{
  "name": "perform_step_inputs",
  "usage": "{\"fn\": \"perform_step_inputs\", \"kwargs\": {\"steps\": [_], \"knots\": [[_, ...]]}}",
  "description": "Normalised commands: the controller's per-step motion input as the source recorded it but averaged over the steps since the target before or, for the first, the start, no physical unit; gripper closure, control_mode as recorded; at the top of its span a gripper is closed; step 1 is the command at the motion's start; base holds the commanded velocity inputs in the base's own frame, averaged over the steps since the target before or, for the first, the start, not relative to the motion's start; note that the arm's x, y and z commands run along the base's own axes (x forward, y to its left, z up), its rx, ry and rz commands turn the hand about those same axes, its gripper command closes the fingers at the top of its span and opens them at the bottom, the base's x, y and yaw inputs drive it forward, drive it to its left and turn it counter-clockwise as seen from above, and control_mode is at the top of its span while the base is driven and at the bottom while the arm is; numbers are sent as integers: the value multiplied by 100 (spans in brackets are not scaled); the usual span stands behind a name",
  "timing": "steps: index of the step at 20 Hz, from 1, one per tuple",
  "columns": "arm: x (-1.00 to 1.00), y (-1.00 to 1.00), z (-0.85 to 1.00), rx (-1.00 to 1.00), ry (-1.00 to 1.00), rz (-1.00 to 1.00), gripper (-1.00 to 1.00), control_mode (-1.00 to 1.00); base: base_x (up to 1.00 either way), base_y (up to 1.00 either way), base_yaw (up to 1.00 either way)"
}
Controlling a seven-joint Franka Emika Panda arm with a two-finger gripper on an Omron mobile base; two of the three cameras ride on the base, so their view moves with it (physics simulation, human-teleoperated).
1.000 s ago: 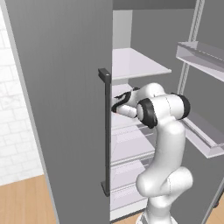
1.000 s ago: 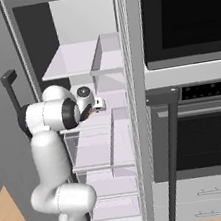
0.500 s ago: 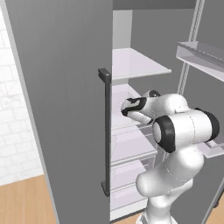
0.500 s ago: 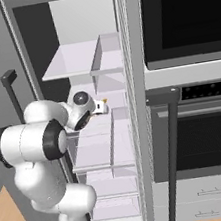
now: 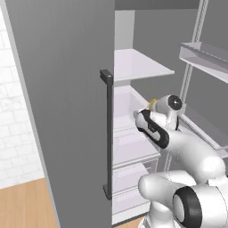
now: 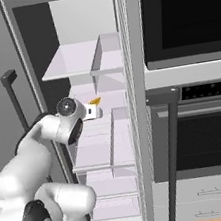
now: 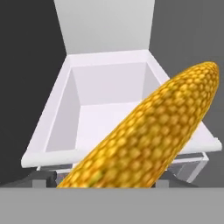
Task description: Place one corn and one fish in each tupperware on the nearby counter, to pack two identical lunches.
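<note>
The tool (image 7: 107, 181) holds a corn cob (image 7: 148, 135) between its fingers. It hangs above the white fridge bin (image 7: 61, 113).

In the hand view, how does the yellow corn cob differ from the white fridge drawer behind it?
The yellow corn cob is bumpy and golden; the white fridge drawer is smooth and plain. The cob slants across, held up between the fingers; the drawer sits level, open-topped. Both are longer than wide.
</note>
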Motion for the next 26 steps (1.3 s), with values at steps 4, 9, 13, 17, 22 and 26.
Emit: {"fn": "perform_step_inputs", "kwargs": {"steps": [4,9,13,17,22,26], "knots": [[-100,0,89,0,10,0,100,-100,0,0,0],[-100,0,6,-2,16,2,100,-100,0,0,0],[-100,4,30,0,-2,4,100,-100,0,0,0],[-100,12,59,0,-10,8,100,-100,0,0,0],[-95,25,28,-1,0,3,100,-100,0,0,0],[-47,12,2,-2,0,0,100,100,-50,11,0]]}}
